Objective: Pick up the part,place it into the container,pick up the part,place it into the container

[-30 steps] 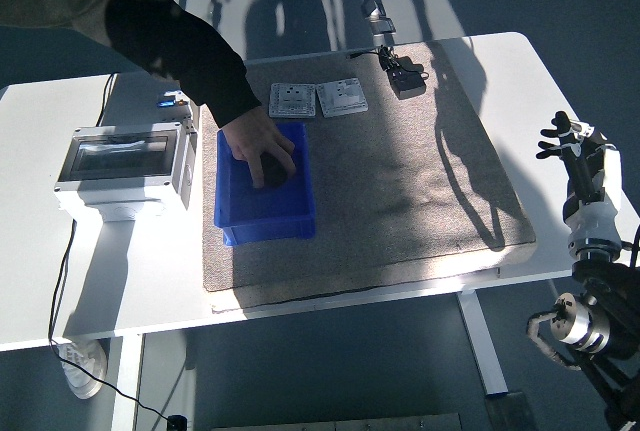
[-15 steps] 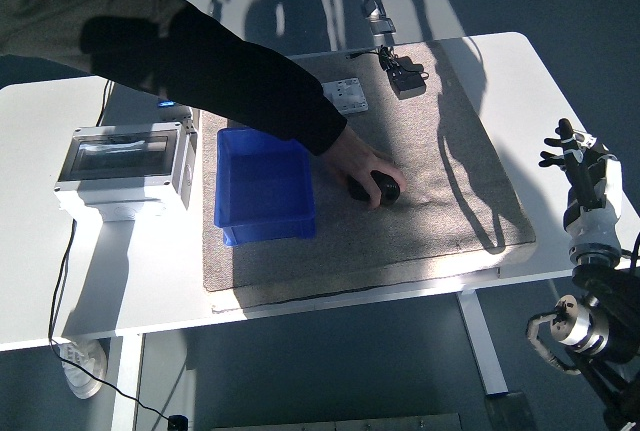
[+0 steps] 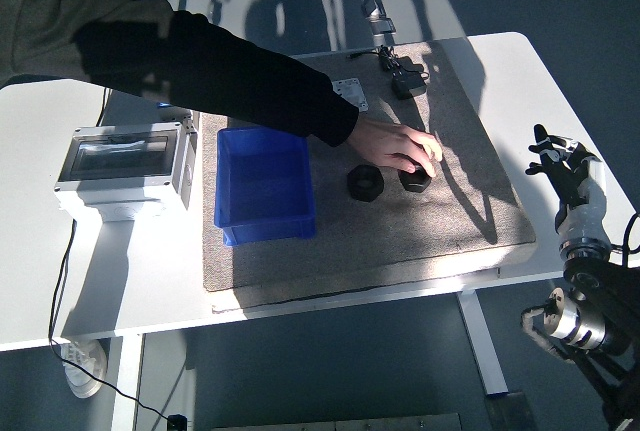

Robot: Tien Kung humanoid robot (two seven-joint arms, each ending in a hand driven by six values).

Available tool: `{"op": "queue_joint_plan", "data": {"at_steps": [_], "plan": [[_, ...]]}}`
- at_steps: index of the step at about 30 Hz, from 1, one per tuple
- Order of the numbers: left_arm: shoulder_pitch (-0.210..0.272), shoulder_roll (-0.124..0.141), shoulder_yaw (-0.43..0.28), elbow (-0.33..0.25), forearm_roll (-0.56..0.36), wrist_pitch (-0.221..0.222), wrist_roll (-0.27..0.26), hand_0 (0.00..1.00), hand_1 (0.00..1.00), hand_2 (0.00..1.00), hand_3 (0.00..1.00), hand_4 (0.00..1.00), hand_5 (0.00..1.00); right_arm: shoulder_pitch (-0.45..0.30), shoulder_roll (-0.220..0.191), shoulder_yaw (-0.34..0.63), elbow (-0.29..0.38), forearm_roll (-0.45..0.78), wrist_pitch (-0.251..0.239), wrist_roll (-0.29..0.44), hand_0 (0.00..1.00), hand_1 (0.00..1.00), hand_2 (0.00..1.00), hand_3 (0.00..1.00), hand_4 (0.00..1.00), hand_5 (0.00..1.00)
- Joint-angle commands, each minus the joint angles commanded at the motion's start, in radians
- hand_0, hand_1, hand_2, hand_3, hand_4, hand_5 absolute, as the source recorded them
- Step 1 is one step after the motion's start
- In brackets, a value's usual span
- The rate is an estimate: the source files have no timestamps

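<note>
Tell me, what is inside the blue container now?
Nothing can be seen inside the blue container; its floor looks bare. The far inner corner is covered by the person's sleeve.

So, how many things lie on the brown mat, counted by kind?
Black parts: 2, one free, one under the person's hand
Blue container: 1
Grey plate: 1 visible, partly hidden by the sleeve
Black adapter: 1
Total: 5
</note>
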Motion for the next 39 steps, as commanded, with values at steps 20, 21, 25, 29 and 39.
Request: {"op": "queue_joint_plan", "data": {"at_steps": [20,21,25,29,39], "plan": [[-0.003,0.0,-0.007,0.0,0.003,0.003,-0.001,0.707,0.708,0.691,0.524,0.826,0.998,0.205,-0.036,-0.188,-0.015,-0.706,0.189,-0.597,0.566,0.493,0.765,0.753,0.83,0.339],[-0.004,0.0,-0.008,0.0,0.005,0.003,-0.001,0.707,0.707,0.691,0.523,0.83,0.998,0.226,-0.027,-0.209,-0.037,-0.742,0.206,-0.62,0.553,0.525,0.832,0.857,0.871,0.331],[-0.007,-0.001,-0.007,0.0,0.003,0.005,-0.003,0.707,0.707,0.691,0.523,0.83,0.998,0.315,0.012,-0.296,-0.13,-0.901,0.243,-0.707,0.553,0.525,0.832,0.857,0.871,0.331],[-0.007,0.001,-0.008,0.0,0.0,0.005,-0.003,0.707,0.708,0.691,0.523,0.83,0.998,0.365,0.027,-0.354,-0.174,-1.051,0.271,-0.749,0.538,0.501,0.823,0.863,0.86,0.314],[-0.009,0.005,-0.011,0.0,0.002,0.005,-0.004,0.707,0.708,0.691,0.52,0.832,0.998,0.423,0.048,-0.448,-0.242,-1.247,0.298,-0.749,0.536,0.485,0.8,0.845,0.87,0.322]]}}
